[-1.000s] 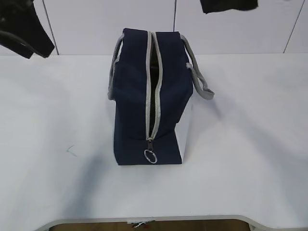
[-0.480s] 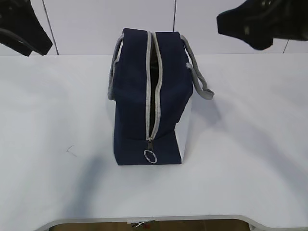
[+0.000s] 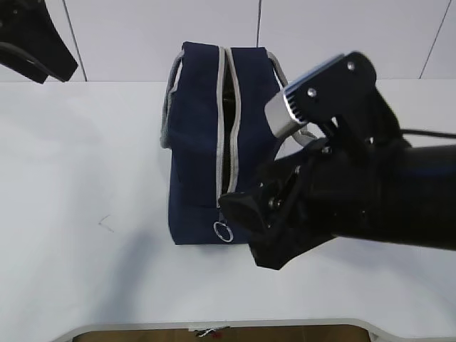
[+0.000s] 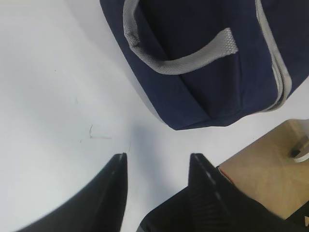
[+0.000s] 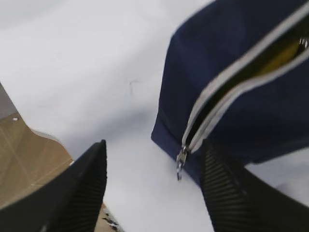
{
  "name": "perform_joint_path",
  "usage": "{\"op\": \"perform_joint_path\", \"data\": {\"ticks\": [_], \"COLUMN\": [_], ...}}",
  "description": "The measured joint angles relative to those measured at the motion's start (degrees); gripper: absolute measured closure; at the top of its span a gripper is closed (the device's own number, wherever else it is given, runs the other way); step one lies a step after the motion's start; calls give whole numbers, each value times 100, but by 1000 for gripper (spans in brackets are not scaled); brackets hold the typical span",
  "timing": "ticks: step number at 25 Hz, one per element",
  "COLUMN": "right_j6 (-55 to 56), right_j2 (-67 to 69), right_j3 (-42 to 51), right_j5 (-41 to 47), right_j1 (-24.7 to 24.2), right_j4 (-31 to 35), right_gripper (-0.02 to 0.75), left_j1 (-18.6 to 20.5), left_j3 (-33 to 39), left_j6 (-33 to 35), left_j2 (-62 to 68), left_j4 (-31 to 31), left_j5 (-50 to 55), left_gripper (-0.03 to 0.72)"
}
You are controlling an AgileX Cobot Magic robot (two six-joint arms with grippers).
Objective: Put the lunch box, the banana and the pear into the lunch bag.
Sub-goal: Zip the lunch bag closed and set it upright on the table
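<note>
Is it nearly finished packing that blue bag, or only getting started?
Hard to say exactly. No food remains out on the white table, and something yellow shows through the lunch bag's part-open zipper, so at least some packing looks done. The right gripper, jaws open and empty, is by the ring pull. Probably only zipping shut is left.

No readable text, label, brand, number or sign anywhere. Nothing printed on the lunch bag. Only a faint pen-like scratch on the worktop, forming no letter or figure.
</note>
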Motion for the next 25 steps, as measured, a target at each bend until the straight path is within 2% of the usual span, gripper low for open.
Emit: {"op": "perform_joint_path", "data": {"ticks": [2,4,9,11,15,25], "right_j6": [8,14,26,26,26,49], "right_j2": [287,527,909,1019,1363,1940], "right_j3": [118,235,515,613,745,775], "right_j5": [-147,-387,-1378,-1636,-1903,-2184], "right_j1": [9,22,22,22,22,22], "right_j4": [730,1193,1555,1480,884,598], "right_gripper": [250,250,250,251,250,251], "left_j1": [0,0,0,0,0,0], "left_j3": [0,0,0,0,0,0], "left_j6": [0,0,-5,-5,-5,-18], "left_j2": [0,0,0,0,0,0], "left_j4": [0,0,0,0,0,0], "left_j5": [0,0,0,0,0,0], "left_gripper": [369,373,378,380,384,393]}}
